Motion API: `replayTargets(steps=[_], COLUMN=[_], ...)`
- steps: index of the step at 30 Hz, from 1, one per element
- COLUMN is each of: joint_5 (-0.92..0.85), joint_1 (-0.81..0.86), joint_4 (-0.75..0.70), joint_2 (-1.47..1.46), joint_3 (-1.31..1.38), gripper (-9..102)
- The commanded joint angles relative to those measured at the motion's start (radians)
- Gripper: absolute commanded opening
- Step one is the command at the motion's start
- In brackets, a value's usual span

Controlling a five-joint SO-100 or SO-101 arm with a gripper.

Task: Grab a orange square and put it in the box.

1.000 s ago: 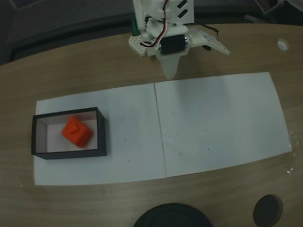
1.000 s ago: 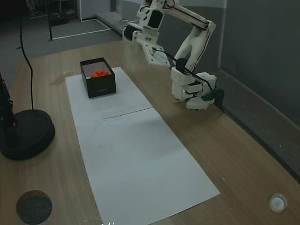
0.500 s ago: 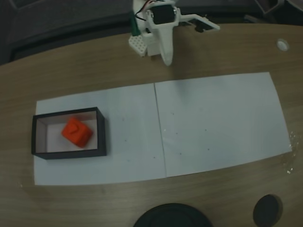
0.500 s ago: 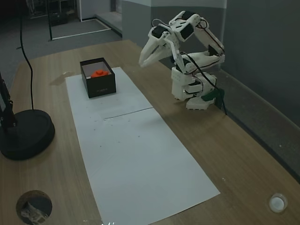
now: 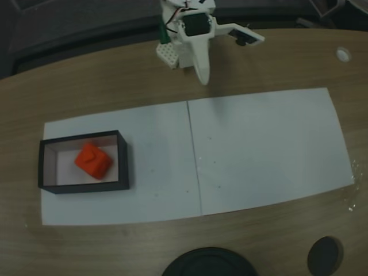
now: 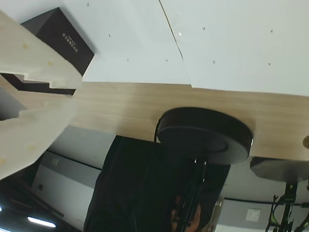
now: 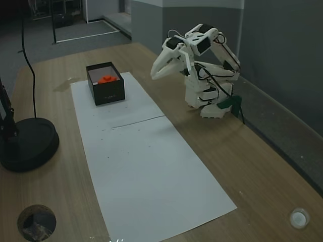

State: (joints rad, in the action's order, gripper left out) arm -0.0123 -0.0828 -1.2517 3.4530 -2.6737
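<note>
Folding back toward its base since a second ago, the gripper now hangs empty, fingers together, over bare wood beside the paper sheets. It holds nothing because the drop looks finished. Well apart from it, the orange square sits tilted inside the box, its top showing above the black walls in another fixed view.

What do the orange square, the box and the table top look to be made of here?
The orange square: likely moulded or printed plastic, with a uniform bright colour and rounded edges. The box: probably card, with thin matt black walls, a white inside and small print on one side in the wrist view. The table: wood or wood-look laminate, with visible grain and a dull sheen.
</note>
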Motion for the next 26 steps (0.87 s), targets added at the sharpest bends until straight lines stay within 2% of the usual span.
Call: replayTargets(steps=[1, 7, 13, 15, 18, 26], joint_5=[0.003, 0.011, 0.149, 0.121, 0.063, 0.071], joint_1=[-0.008, -0.009, -0.017, -0.02, -0.009, -0.011], joint_4=[0.023, 0.044, -0.002, -0.048, -0.043, -0.041], joint_2=[0.021, 0.021, 0.021, 0.021, 0.021, 0.021], joint_3=[-0.061, -0.196, -0.255, -0.285, -0.328, -0.328], gripper=[0, 0, 0, 0, 0, 0])
